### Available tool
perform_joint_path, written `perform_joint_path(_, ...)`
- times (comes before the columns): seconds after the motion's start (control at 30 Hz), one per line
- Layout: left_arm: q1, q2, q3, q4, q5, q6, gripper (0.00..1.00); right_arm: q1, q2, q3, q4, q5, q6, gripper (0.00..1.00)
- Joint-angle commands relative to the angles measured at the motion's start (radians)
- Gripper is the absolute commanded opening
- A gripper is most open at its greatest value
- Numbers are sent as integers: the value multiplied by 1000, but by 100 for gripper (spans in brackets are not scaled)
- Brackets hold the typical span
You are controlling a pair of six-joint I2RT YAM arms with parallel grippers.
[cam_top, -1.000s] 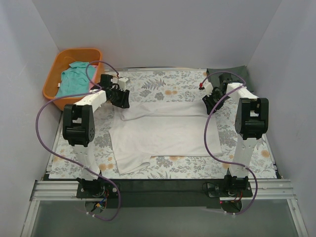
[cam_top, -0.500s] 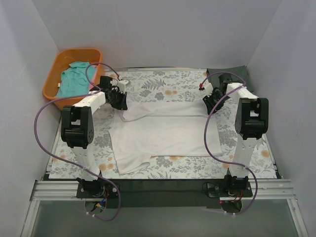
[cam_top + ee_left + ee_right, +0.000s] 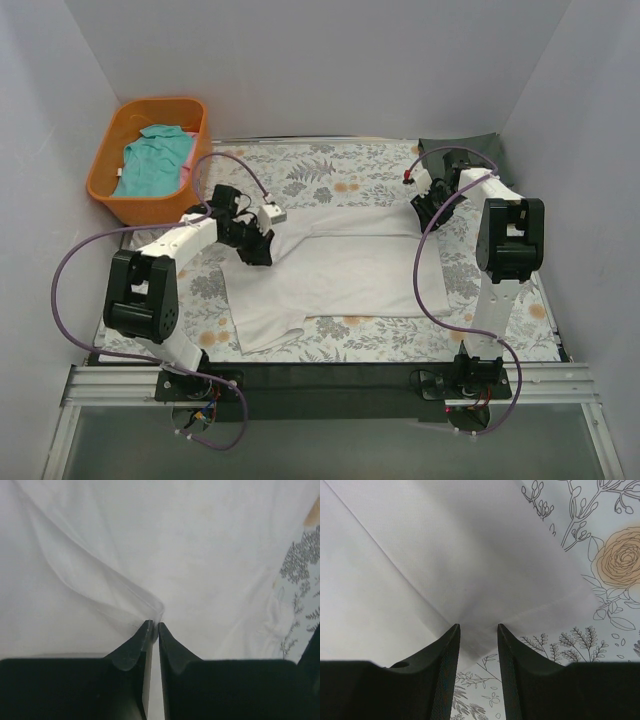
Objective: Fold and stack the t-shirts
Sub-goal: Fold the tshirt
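The left gripper (image 3: 154, 626) has its two black fingers (image 3: 131, 650) pressed almost together. They pinch a raised fold of the white t-shirt (image 3: 340, 275). The fold makes a soft ridge that runs up and away from the fingertips. Seen from above, this gripper sits on the left part of the white t-shirt, near its top edge. The cloth there is folded over onto the rest of the shirt.

The right gripper (image 3: 478, 627) has its fingers (image 3: 512, 670) a little way apart, with a narrow gap. No cloth looks squeezed between them. A corner of the white t-shirt shows through the gap, lying flat on the flowery table cover (image 3: 620, 560). This gripper is at the top right corner of the white t-shirt.

The white t-shirt is spread out between the two arms. The teal t-shirt (image 3: 155, 160) is well away from it, up and to its left, inside an orange basket (image 3: 125, 207). The dark t-shirt (image 3: 470, 147) lies just past the white t-shirt's top right corner.
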Motion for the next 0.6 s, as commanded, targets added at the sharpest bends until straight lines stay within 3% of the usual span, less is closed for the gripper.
perform_joint_path(0.0, -48, -44, -81, -73, -18, 174, 14, -1, -56, -9, -25, -7, -22, 37)
perform_joint_path(0.23, -25, -28, 3, -80, -16, 145, 30, -1, -71, -7, -31, -4, -39, 36)
perform_joint_path(0.33, -20, 23, 74, -24, 0, 33, 46, 1, -68, 6, -35, -9, -35, 37)
perform_joint_path(0.4, -20, 64, 105, 48, -18, -131, 49, -1, -59, 17, -38, -9, -30, 36)
perform_joint_path(0.43, -23, 113, 141, 65, -28, -165, 56, -1, -56, 19, -38, -9, -28, 37)
perform_joint_path(0.57, -26, 219, 232, 150, -35, -339, 57, -1, -51, 20, -40, -15, -22, 37)
